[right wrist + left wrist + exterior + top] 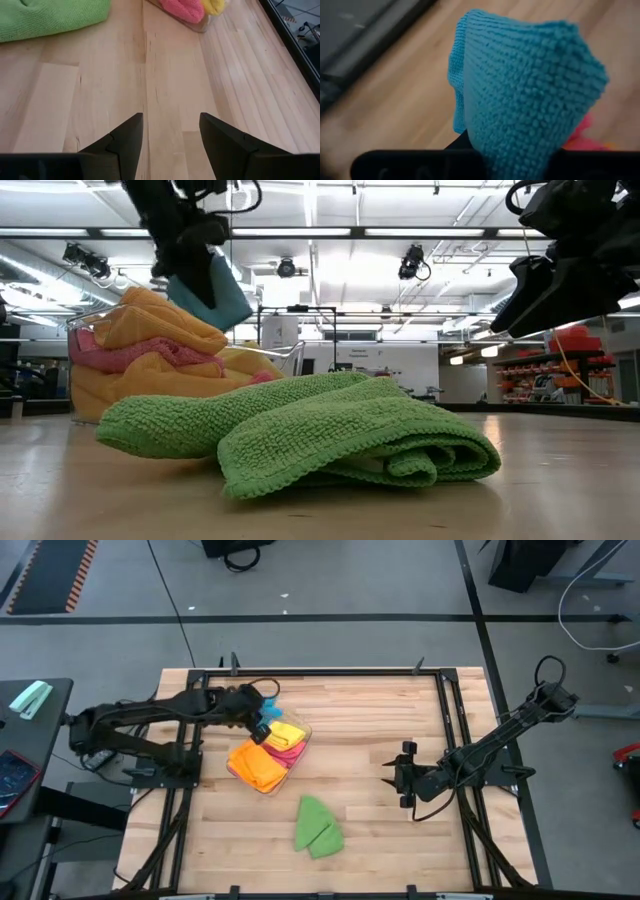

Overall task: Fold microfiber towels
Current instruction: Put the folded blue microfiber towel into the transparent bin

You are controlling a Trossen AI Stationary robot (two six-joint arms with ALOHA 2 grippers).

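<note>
Pinching one blue towel: left pincer | right pincer spread | one green towel

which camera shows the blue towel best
The left wrist view: the blue towel fills it, hanging from the left gripper, weave clear. The low view shows it dangling above the tub's towels; the high view shows only a small blue patch. The right wrist view misses it.

Bare wooden table lies open between the clear tub of towels at left and the green towel at the near edge.
</note>
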